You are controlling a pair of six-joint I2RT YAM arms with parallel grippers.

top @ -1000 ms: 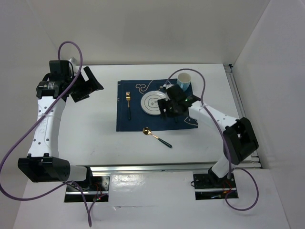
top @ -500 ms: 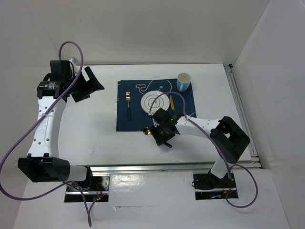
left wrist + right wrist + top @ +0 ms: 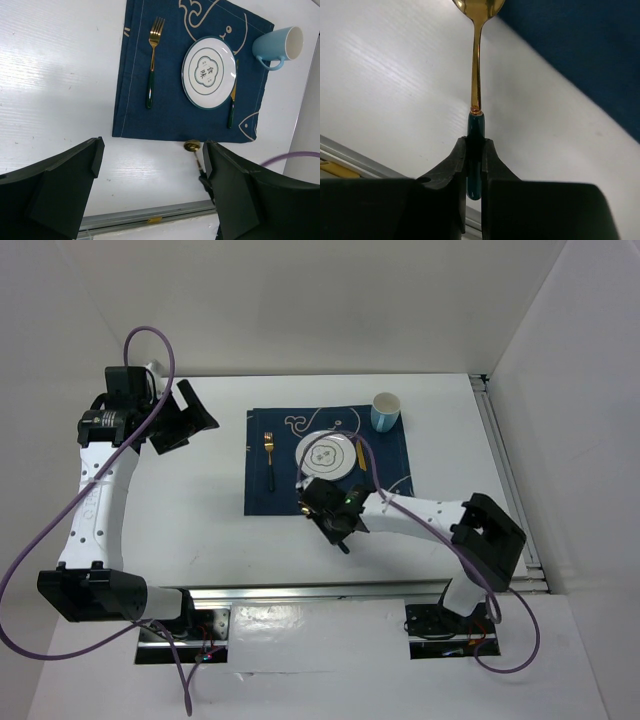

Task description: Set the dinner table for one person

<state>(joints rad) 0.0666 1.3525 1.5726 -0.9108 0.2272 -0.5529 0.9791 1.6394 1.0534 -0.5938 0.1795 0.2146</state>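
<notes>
We see our right gripper (image 3: 475, 150) pinching the spoon (image 3: 476, 75) by its green handle just off the placemat (image 3: 580, 60) over the table (image 3: 395, 75), our left gripper (image 3: 152, 175) hanging jaws spread.

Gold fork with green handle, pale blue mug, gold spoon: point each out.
Gold fork (image 3: 152, 60): left wrist view, gold stem.
Pale blue mug (image 3: 272, 45): left wrist view, outer wall.
Gold spoon (image 3: 476, 75): right wrist view, gold stem.

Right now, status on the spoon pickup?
Right fingers shut on spoon handle. Left fingers open, far left. Spoon on dinner table, bowl just off placemat's near edge. Nothing in the way.
</notes>
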